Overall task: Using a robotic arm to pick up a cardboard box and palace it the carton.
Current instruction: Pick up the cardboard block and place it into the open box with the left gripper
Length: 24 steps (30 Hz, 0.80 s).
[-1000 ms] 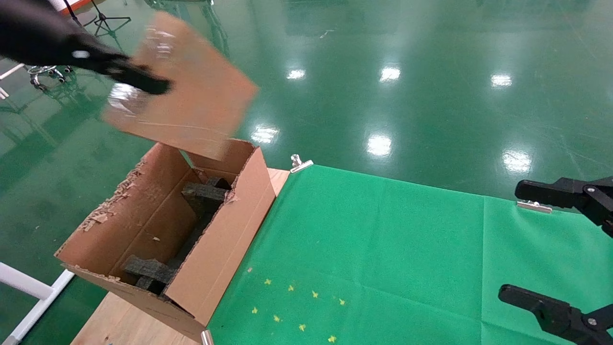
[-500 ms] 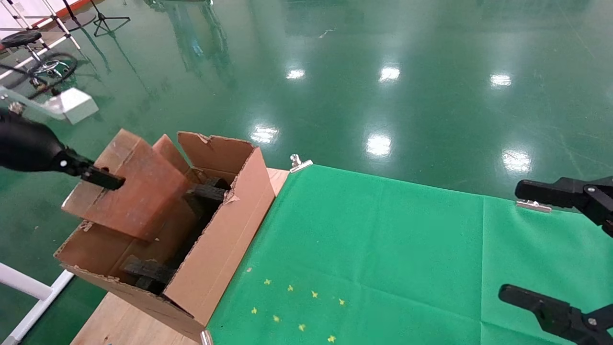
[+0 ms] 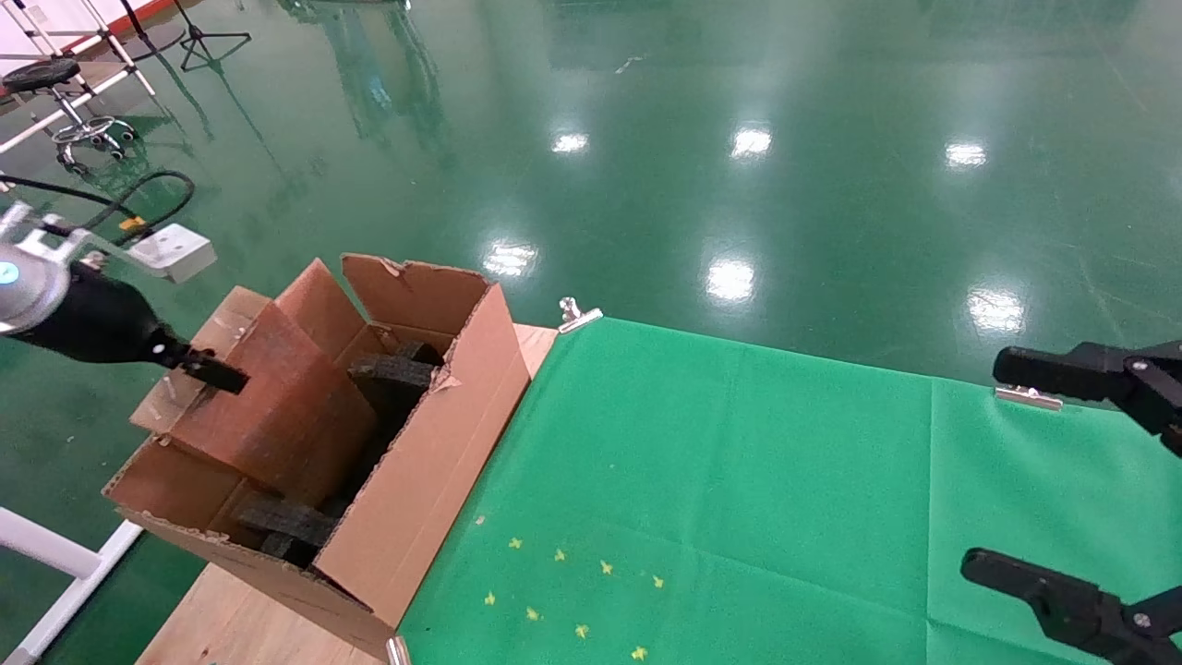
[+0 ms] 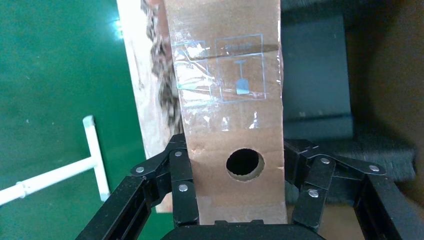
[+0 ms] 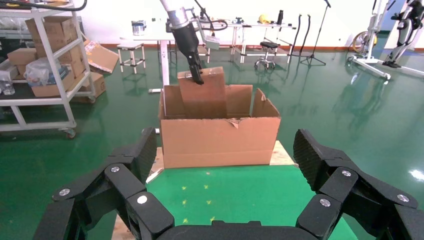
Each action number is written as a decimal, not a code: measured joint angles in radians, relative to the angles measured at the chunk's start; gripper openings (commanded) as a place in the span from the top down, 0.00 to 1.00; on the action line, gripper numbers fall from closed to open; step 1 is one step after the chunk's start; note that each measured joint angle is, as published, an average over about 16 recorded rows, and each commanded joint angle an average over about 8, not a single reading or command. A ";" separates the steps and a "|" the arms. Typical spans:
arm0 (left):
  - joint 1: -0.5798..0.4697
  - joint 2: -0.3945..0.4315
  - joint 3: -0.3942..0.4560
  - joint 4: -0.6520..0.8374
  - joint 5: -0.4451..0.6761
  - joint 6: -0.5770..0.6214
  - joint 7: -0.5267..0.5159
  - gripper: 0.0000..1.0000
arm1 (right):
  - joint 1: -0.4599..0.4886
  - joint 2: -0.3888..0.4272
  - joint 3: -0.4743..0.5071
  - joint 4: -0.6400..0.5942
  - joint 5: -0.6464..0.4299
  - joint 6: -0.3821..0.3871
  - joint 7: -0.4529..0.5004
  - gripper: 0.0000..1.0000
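The slim brown cardboard box [image 3: 272,397] stands tilted in the left side of the large torn-flap carton [image 3: 434,462], its upper end above the rim. My left gripper [image 3: 214,374] is shut on that upper end. In the left wrist view the fingers [image 4: 181,170] press both broad sides of the cardboard box [image 4: 227,100], just beside its round hole [image 4: 245,163]. The right wrist view shows the white robotic arm [image 5: 186,37] reaching down to the cardboard box [image 5: 204,95] from above the carton [image 5: 220,140]. My right gripper [image 3: 1034,471] hangs open over the table's right side, holding nothing.
Black foam pieces [image 3: 395,374] lie inside the carton beside the box. The carton sits on the wooden table's left end [image 3: 231,619], next to the green cloth [image 3: 739,480] with small yellow marks [image 3: 572,591]. Metal clips [image 3: 580,316] hold the cloth's far edge.
My left gripper came down from high above the carton with the cardboard box, which now stands inside the carton, a little deeper than half a second ago. The right arm has not moved.
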 measured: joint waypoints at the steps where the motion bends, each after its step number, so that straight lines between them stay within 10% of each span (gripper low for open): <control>1: 0.012 0.011 -0.002 0.020 -0.004 -0.016 0.003 1.00 | 0.000 0.000 0.000 0.000 0.000 0.000 0.000 0.00; 24: 0.301 0.129 -0.061 0.210 -0.094 -0.257 -0.018 1.00 | 0.000 0.000 0.000 0.000 0.000 0.000 0.000 0.00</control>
